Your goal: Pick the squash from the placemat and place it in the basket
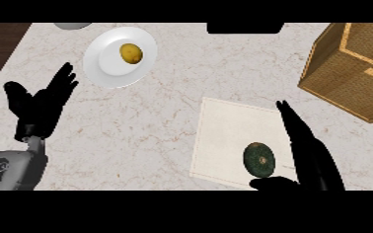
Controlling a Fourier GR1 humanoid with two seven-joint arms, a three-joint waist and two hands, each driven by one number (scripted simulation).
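Note:
A dark green round squash (258, 159) lies on the cream placemat (226, 128), near its lower right part. My right hand (310, 153) stands just right of the squash, fingers straight and pointing away from me, thumb (273, 183) below the squash; it is open and does not hold it. The woven brown basket (342, 71) stands at the right edge, beyond the placemat. My left hand (40, 101) rests open at the left edge, fingers up, far from the squash.
A white plate (109, 64) with a yellow potato (131, 53) on it sits at the upper left. A grey object (71, 25) peeks in at the top left, a black object (244, 27) at the top middle. The marble counter ends at dark wood (11, 37) on the left.

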